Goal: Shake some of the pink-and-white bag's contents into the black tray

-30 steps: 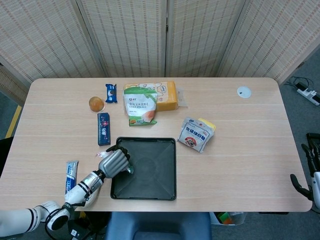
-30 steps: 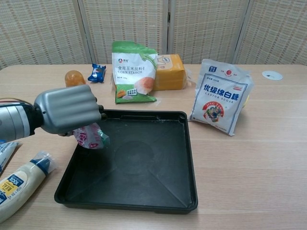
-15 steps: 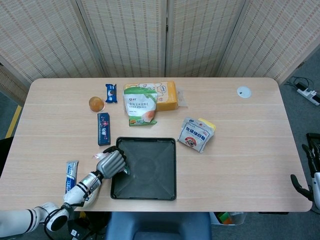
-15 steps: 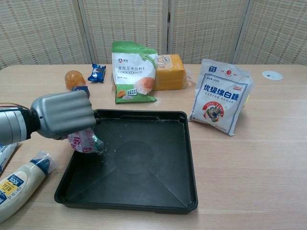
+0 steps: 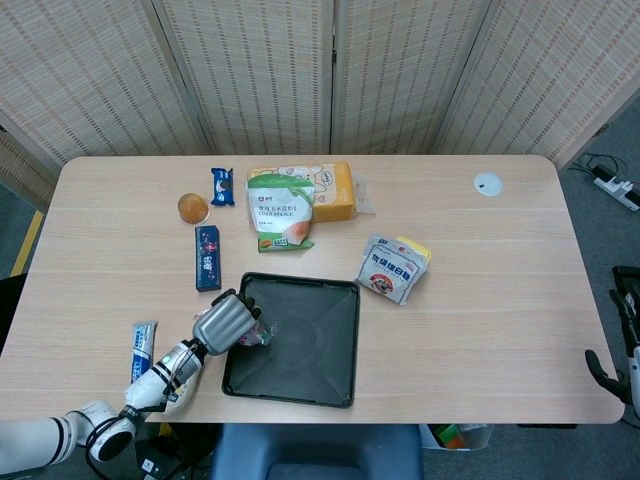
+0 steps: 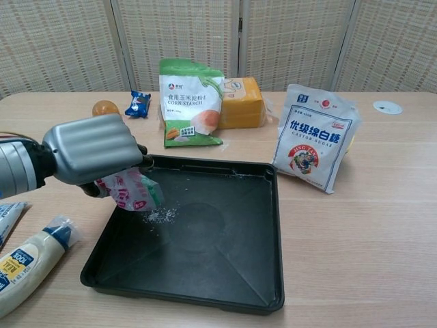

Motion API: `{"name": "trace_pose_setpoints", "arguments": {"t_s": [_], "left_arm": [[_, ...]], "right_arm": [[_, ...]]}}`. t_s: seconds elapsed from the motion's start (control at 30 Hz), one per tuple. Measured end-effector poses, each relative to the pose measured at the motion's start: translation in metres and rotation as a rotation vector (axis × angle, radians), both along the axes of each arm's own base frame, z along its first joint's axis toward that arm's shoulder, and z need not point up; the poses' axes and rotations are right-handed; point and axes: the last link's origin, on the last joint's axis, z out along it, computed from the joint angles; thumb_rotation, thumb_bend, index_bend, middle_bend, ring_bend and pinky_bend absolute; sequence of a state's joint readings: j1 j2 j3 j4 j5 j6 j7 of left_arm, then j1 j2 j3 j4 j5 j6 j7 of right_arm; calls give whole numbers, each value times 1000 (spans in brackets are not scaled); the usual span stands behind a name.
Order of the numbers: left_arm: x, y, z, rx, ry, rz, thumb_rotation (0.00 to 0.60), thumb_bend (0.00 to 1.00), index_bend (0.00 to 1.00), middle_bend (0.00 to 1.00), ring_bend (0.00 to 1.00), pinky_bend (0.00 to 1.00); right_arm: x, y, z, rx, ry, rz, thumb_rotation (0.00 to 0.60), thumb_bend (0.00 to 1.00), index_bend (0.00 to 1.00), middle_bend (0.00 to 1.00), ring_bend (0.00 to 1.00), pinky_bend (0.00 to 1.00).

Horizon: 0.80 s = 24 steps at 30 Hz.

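My left hand (image 6: pixel 92 149) (image 5: pixel 222 322) grips the small pink-and-white bag (image 6: pixel 130 190) (image 5: pixel 251 336) over the left side of the black tray (image 6: pixel 259 225) (image 5: pixel 340 350). The bag points down and to the right, and fine white grains (image 6: pixel 160 215) fall from its mouth onto the tray floor. The tray now sits slightly skewed on the table. My right hand (image 5: pixel 605 368) shows at the far right edge of the head view, off the table; its dark fingers can be made out, but not how they are held.
A white sugar bag (image 6: pixel 314 145) stands right of the tray, a green corn starch bag (image 6: pixel 191 102) and an orange block (image 6: pixel 240 102) behind it. A squeeze bottle (image 6: pixel 27 263) lies at front left. A blue bar (image 5: pixel 207 257), a blue packet (image 5: pixel 222 185) and an orange ball (image 5: pixel 193 208) lie at back left.
My left hand has shaken the bag left and back right, tipping its mouth lower. White grains have spilled into the tray, and the tray has shifted and turned slightly.
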<state>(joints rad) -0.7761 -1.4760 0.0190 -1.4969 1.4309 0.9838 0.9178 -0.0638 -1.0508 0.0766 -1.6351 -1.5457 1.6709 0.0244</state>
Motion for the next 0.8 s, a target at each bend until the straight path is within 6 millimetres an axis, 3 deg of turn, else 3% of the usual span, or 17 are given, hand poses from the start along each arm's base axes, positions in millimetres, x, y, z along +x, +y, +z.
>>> {"name": "trace_pose_setpoints", "arguments": {"t_s": [0.37, 0.8], "left_arm": [[-5, 7, 7, -142, -378, 124, 600, 603, 537, 775, 737, 709], [-23, 22, 19, -364, -943, 361, 600, 563, 542, 775, 708, 744]], "right_arm": [[2, 1, 1, -5, 2, -4, 600, 351, 0, 0, 33, 43], [5, -2, 1, -6, 6, -1, 600, 350, 0, 0, 34, 43]]}}
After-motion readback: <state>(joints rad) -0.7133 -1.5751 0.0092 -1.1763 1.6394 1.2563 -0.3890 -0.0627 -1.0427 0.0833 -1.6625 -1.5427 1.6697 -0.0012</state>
